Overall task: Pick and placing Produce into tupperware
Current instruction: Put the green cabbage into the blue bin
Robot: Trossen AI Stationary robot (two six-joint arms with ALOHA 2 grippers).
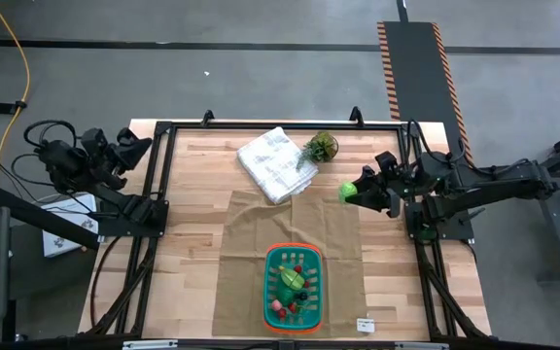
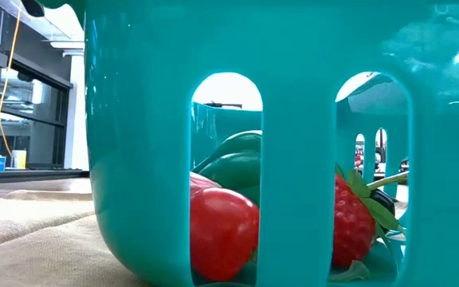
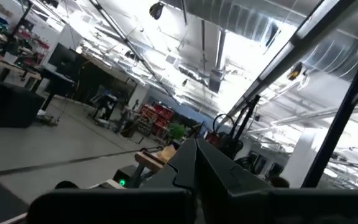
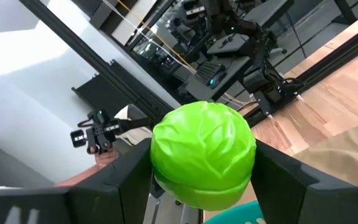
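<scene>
Right gripper [image 1: 350,192] is up over the counter [image 1: 397,292] at about two o'clock from the middle, jaws clamped on either side of a round green cabbage [image 4: 204,155], leafy ribs plain to see in the right wrist view. Down at six o'clock sits the tupperware [image 1: 269,292], teal with an orange rim, resting on a tan cloth [image 1: 246,262]. Through its slots, low view: a red tomato [image 2: 223,231], a strawberry [image 2: 351,223], and something dark green [image 2: 237,169] behind, possibly a pepper, hard to say. At twelve o'clock, a folded white towel [image 1: 275,163] with a small potted plant [image 1: 320,148] just beside it. Left gripper [image 1: 136,148] waits at ten o'clock off the counter's corner, jaws closed on nothing.
</scene>
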